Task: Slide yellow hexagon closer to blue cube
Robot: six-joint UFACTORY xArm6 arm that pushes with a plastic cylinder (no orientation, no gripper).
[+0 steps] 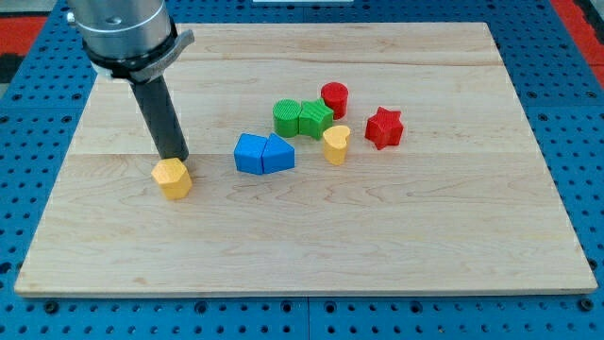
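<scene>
The yellow hexagon (173,178) lies on the wooden board at the view's left of centre. The blue cube (250,154) lies to its right, touching a blue triangular block (278,155). My tip (176,157) stands just behind the yellow hexagon, at its top edge, touching or nearly touching it. A gap of about one block's width separates the hexagon from the blue cube.
A green round block (287,116) and a green star-like block (315,118) sit together above the blue pair. A red cylinder (334,97), a yellow heart (336,144) and a red star (384,127) lie to the right. The wooden board (444,236) rests on a blue pegboard.
</scene>
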